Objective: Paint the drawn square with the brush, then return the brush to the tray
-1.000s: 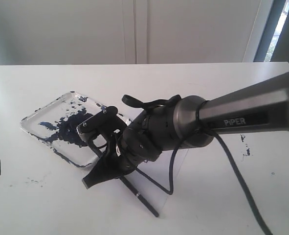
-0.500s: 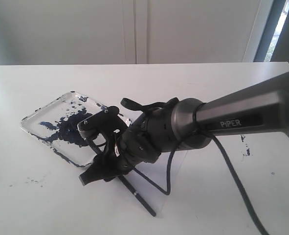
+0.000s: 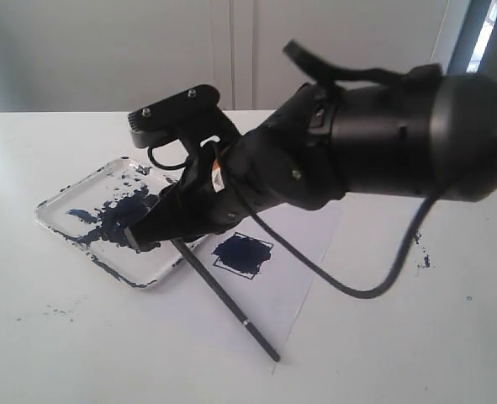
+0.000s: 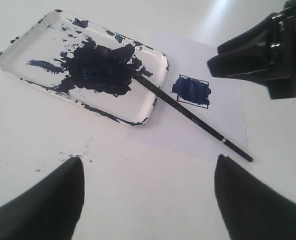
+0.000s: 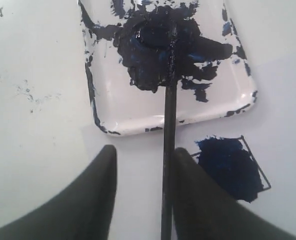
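We're looking at the worktop [image 3: 433,353] w/ the tray [image 4: 25,50] sitting on it, dark paint pooling in its middle and spattering along the rim. The brush [image 4: 188,113] is lying free. Its tip is resting in the paint pool inside the tray, the shaft is crossing the tray's rim and running over the paper sheet [image 3: 277,295], and the handle end is lying near the sheet's edge. The drawn square [image 3: 241,252] is sitting on that sheet, just beside the tray and the brush shaft, its inside showing as filled w/ dark blue. The right claw [image 5: 145,149] is hovering above the brush w/ its fingers spread. In the right wrist view the shaft is running btwn them, close to one finger, but we're not seeing them pinching it. The left claw [image 4: 148,159] is spread wide too, holding nothing, its two dark fingers framing bare worktop short of the tray. A few paint specks [image 4: 85,152] are dotting the surface there.
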Robot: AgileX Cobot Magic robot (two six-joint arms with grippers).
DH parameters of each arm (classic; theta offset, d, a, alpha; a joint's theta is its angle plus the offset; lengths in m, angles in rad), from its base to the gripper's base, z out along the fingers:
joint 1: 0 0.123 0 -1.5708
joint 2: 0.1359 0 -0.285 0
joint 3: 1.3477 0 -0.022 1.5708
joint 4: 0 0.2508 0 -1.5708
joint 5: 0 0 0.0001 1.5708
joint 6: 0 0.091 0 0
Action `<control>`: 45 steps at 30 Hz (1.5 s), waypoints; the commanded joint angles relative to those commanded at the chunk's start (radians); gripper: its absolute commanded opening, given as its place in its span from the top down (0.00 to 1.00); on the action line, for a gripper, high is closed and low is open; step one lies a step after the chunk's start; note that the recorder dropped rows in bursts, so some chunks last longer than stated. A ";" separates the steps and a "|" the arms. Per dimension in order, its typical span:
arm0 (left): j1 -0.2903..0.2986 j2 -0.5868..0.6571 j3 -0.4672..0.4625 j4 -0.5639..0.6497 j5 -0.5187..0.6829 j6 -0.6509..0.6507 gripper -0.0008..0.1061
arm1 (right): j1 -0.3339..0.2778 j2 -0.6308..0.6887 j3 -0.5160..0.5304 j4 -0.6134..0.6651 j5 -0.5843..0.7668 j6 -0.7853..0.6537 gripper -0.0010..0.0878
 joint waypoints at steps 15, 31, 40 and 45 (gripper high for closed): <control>0.000 -0.002 0.000 -0.006 0.076 -0.015 0.29 | 0.101 -0.223 0.218 -0.002 -0.157 -0.081 0.99; 0.000 -0.002 0.000 -0.008 0.075 -0.015 0.29 | 0.112 -0.550 0.705 -0.022 -0.630 -0.070 0.99; 0.000 -0.002 0.000 -0.008 0.075 -0.015 0.29 | 0.112 -0.710 0.877 0.018 -0.777 -0.070 0.99; 0.000 -0.002 0.000 -0.008 0.073 -0.015 0.29 | 0.112 -0.806 0.962 0.068 -0.852 -0.095 0.99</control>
